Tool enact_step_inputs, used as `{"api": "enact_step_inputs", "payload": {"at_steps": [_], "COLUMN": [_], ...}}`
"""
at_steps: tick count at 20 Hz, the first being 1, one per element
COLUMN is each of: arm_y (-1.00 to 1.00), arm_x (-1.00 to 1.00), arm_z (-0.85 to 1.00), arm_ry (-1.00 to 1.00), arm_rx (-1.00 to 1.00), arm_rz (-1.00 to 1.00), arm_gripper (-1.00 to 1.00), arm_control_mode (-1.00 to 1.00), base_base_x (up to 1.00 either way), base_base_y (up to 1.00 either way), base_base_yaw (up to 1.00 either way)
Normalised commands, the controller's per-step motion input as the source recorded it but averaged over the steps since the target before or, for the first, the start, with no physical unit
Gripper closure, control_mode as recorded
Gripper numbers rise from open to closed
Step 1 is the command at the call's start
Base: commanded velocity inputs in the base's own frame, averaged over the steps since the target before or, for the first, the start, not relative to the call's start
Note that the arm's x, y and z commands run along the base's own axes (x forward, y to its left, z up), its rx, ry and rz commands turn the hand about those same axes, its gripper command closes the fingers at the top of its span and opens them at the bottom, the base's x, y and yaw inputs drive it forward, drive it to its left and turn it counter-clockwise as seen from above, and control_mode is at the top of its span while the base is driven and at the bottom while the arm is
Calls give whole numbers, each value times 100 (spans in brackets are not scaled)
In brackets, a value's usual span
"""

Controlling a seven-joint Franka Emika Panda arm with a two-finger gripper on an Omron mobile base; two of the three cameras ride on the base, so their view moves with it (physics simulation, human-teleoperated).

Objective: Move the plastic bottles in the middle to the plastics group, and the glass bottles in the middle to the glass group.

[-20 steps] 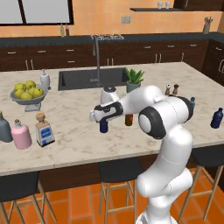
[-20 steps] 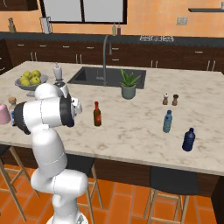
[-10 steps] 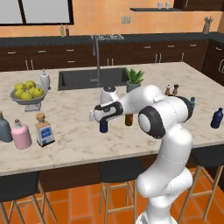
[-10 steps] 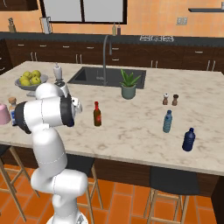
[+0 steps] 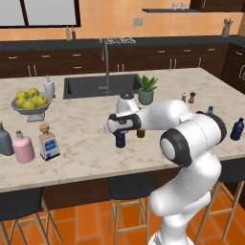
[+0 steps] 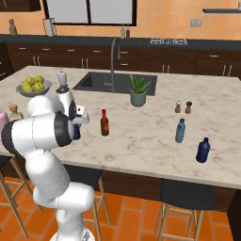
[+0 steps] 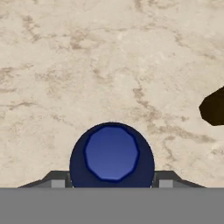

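Note:
The dark navy plastic bottle point(image 7: 112, 153) stands upright on the marble island, seen from above in the hand view. My gripper point(image 5: 120, 135) is shut on it, a fingertip point(image 7: 57, 181) against each side. In the left base view the navy bottle point(image 5: 120, 141) hangs under the hand. The slim brown glass bottle point(image 6: 104, 123) with a red cap stands just right of it. The square clear bottle point(image 5: 49, 142) stands at the left beside the pink bottle point(image 5: 23, 147) and the grey-blue bottle point(image 5: 5, 141). The teal bottle point(image 6: 180, 130) and brighter blue bottle point(image 6: 203, 150) stand at the right.
A fruit bowl point(image 5: 29, 103) and a white bottle point(image 5: 49, 87) are at the back left. The sink point(image 5: 95, 85) with its faucet, a potted plant point(image 5: 146, 89) and two shakers point(image 5: 187, 97) lie behind the arm. Stools stand under the island's near edge.
The jaws have closed in on the navy bottle. The arm and the navy bottle have moved; the other bottles have stayed where they were.

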Motion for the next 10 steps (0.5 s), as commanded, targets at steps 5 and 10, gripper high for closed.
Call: {"api": "enact_step_inputs", "payload": {"at_steps": [5,10], "arm_y": [-50,-62], "arm_x": [-100,-83], "arm_z": [12,6], "arm_ry": [0,0], "arm_rx": [0,0], "arm_rz": [0,0], "arm_gripper": [100,100], "arm_control_mode": [-100,-100], "base_base_x": [0,0], "base_base_y": [0,0], "base_base_yaw": [0,0]}}
